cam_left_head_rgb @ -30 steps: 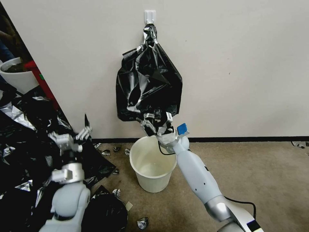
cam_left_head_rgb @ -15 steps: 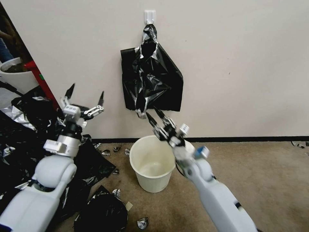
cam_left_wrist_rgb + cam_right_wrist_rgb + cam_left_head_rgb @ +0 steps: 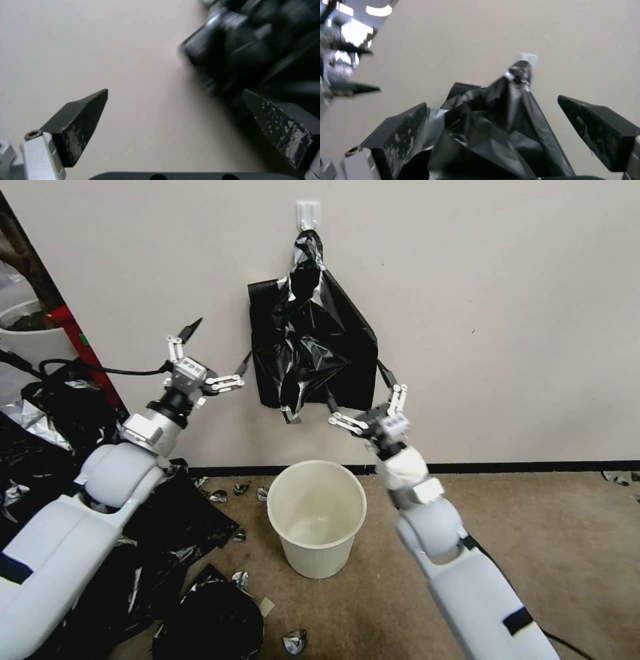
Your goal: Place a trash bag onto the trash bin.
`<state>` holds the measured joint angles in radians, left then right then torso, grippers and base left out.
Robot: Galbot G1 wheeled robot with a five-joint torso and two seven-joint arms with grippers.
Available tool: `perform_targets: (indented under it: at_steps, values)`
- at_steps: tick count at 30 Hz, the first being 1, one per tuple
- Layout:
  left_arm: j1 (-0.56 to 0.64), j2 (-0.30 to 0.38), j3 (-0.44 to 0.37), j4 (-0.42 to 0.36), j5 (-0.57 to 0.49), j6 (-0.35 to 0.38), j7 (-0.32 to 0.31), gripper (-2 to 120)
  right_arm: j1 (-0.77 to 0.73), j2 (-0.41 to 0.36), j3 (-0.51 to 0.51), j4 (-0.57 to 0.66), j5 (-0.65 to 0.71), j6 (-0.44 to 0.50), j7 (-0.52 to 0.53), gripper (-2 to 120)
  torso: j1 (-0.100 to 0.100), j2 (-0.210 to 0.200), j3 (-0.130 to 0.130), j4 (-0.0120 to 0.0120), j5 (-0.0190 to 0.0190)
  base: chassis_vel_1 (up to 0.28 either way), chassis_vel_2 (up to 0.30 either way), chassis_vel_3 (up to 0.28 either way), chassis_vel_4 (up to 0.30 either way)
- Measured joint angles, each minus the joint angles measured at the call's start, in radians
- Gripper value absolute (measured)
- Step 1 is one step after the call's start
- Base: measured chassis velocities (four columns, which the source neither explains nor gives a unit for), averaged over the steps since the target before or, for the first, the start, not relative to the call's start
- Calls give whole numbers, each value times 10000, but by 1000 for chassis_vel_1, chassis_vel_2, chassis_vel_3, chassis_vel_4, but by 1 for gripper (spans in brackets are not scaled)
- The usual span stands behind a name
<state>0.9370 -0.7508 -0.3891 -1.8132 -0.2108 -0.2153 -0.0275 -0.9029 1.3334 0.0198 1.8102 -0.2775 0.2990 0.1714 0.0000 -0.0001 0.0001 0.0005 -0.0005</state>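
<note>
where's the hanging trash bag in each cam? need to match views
Head view: trash bag hangs upper centre on the wall, above the trash bin.
Left wrist view: black crumpled mass at the upper right.
Right wrist view: centre, between the open jaws.
Shared landmark: white wall hook, head and right wrist views.

The carpeted floor (image 3: 533,553) carries the trash bin (image 3: 317,520) and scattered black film (image 3: 200,620).

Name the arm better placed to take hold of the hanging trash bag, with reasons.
Probably right. The right gripper is open just under the trash bag's lower edge, film between its fingers. The left gripper is open beside the bag's edge, mostly facing wall.
</note>
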Motion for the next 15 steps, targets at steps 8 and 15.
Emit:
perform_targets:
  at_steps: [8, 15]
  values:
    - [566, -87, -1094, -130, -839, 207, -669, 100, 1226, 627, -1596, -932, -1583, -2767, 1680, 100, 0, 0, 0, -1, 3, 0, 0, 0, 0]
    - [818, -85, -1383, -284, -919, 159, -754, 100, 1376, 651, -2070, -897, -1811, -4719, 2124, 100, -1, 1, -1, -4, 3, 0, 0, 0, 0]
